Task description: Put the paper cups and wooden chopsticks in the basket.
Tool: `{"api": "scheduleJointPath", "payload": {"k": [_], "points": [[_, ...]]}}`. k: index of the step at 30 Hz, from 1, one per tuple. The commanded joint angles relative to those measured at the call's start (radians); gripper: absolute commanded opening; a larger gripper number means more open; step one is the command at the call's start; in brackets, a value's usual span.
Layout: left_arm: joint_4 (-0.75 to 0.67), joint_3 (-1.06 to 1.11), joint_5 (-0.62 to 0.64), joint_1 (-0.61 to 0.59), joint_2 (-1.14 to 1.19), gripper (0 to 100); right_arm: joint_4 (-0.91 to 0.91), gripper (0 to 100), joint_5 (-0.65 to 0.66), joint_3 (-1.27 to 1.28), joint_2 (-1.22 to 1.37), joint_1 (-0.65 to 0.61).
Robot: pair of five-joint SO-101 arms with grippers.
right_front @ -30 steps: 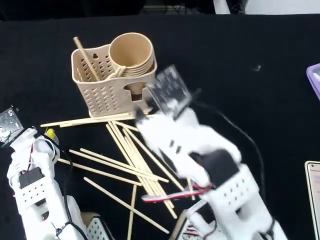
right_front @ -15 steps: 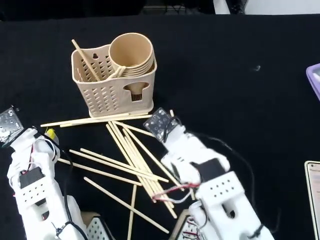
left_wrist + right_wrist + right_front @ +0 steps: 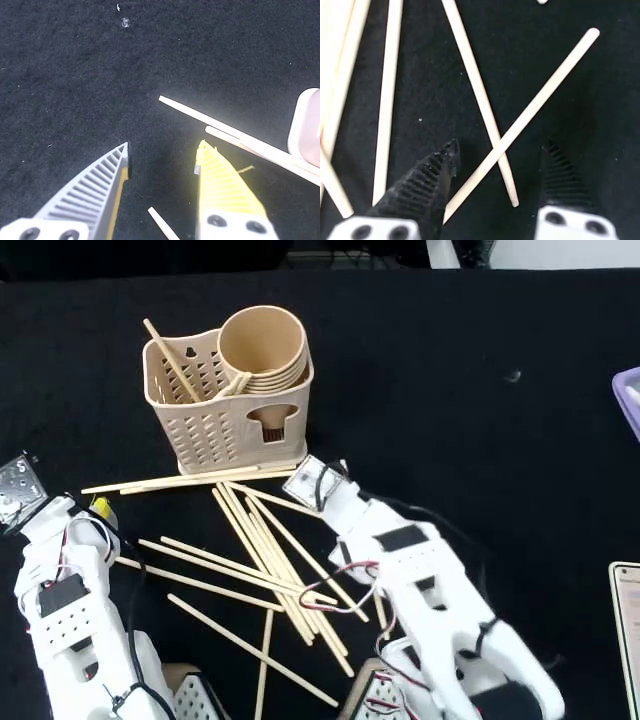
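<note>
**Black Table With Basket, Both Grippers Open and Empty**

A black table [image 3: 480, 440] is seen from above, and everything is placed on its dark cloth. The right arm [image 3: 430, 590] is stretched from the near edge toward the middle of the table. The left arm [image 3: 70, 610] is found at the near left corner.

A beige basket [image 3: 215, 425] with a perforated wall is standing upright at the far left part. A stack of paper cups [image 3: 262, 340] is placed inside its right compartment, with the mouth upward. One chopstick [image 3: 172, 358] is leaned in the left compartment and is tilted outward.

Many loose chopsticks [image 3: 270, 550] are scattered on the cloth in front of the basket, between the two arms, and several are crossed over each other. Two of them are laid just beside the basket's front wall.

The right gripper [image 3: 500, 147] is held with its jaws wide apart and nothing is grasped. Two crossed chopsticks [image 3: 480, 105] are seen on the cloth between its fingers.

The left gripper [image 3: 164, 146] is also spread open and empty. Two chopstick ends [image 3: 200, 116] are seen just beyond its yellow finger [image 3: 220, 185].

A purple object [image 3: 630, 400] is cut by the right edge.
</note>
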Motion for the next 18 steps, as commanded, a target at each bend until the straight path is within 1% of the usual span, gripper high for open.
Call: {"api": "scheduleJointPath", "payload": {"k": [1, 4, 5, 6, 9, 18], "points": [[0.005, -0.004, -0.012, 0.005, -0.009, 22, -0.020, 18.5, 0.014, -0.085, 0.071, 0.028], [0.005, -0.004, -0.012, 0.005, -0.009, 22, -0.026, 1.4, 0.014, -0.090, 0.090, 0.028], [0.005, -0.004, -0.012, 0.005, -0.009, 22, -0.021, 1.0, 0.014, -0.090, 0.090, 0.028], [0.005, -0.004, -0.012, 0.005, -0.009, 22, -0.020, 3.4, 0.014, -0.088, 0.087, 0.028], [0.005, -0.004, -0.012, 0.005, -0.009, 22, -0.015, 0.8, 0.012, -0.084, 0.059, 0.028], [0.005, -0.004, -0.012, 0.008, -0.009, 22, 0.149, 1.0, 0.008, -0.068, -0.182, 0.020]]}}
